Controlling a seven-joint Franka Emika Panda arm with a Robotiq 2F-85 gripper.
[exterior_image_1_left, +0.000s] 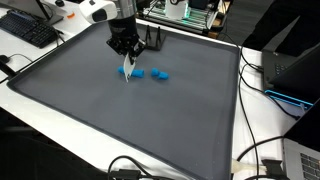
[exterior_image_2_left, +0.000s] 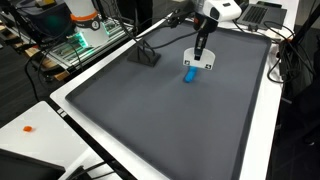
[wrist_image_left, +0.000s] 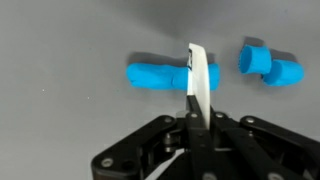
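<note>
- Wrist view: white blade (wrist_image_left: 198, 85), flat and wide, seen nearly edge-on, with dark marks near its blunt rounded tip. It stands out straight from the gripper and tilts slightly.
- Position: the blade crosses in front of one end of the long blue block (wrist_image_left: 155, 76). Whether its tip touches the block cannot be told.
- Gripper (wrist_image_left: 197, 125): black, with its jaws drawn narrow and clamped on the blade's lower end. In an exterior view the gripper (exterior_image_1_left: 125, 45) points down at the mat.
- Long blue block: bright blue, rounded, lying flat on its side.
- Two short blue pieces (wrist_image_left: 255, 60) and (wrist_image_left: 285, 73): same blue, touching each other, set apart from the long block.
- Mat (exterior_image_1_left: 150, 120): dark grey, with a raised rim, carrying all the blue pieces near its far edge.
- Surroundings: a white tabletop (exterior_image_1_left: 270, 125), a black keyboard (exterior_image_1_left: 28, 30) and a small black stand (exterior_image_2_left: 148, 55).
</note>
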